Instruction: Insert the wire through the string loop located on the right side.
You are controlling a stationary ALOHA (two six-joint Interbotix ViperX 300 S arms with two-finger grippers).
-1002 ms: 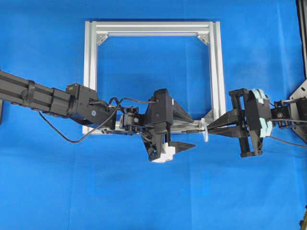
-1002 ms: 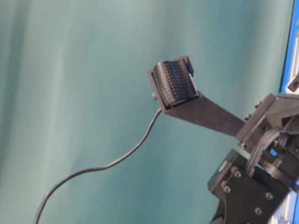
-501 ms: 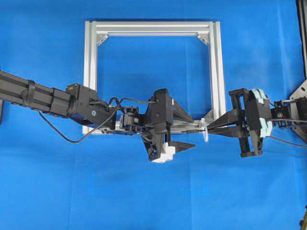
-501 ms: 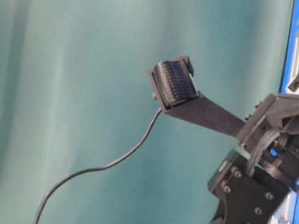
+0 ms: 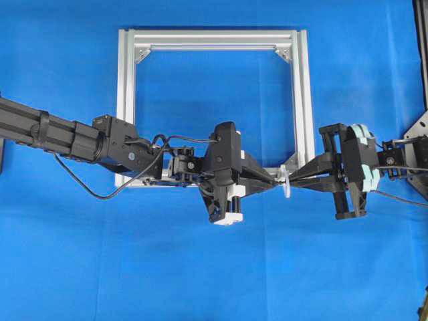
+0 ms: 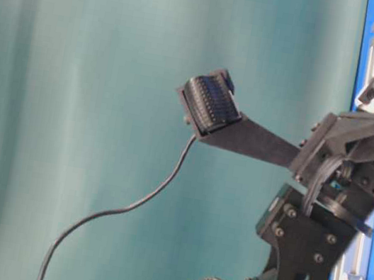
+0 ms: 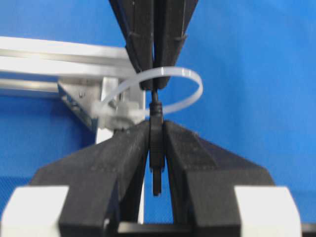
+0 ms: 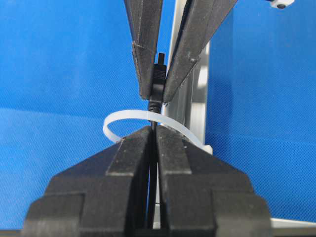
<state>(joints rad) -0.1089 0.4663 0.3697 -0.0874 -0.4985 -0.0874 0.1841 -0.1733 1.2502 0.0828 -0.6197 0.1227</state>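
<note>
Where the silver aluminium frame (image 5: 212, 107) lies flat on the blue worktop (image 5: 214, 267), the two arms meet tip to tip at its near right corner. The left gripper (image 7: 156, 143) has its fingers pinched on the plug tip of the wire (image 7: 156, 148), while the right gripper (image 8: 153, 143), fingers closed, grips the wire from the opposite side. Between the two sets of tips stands the string loop (image 7: 190, 84), fixed to the frame corner, and the wire passes through its opening. The handover looks nearly made; to do it well the right fingers should part only once the left grip is firm, and any pull should run straight along the wire so the thin loop is not dragged or bent.
</note>
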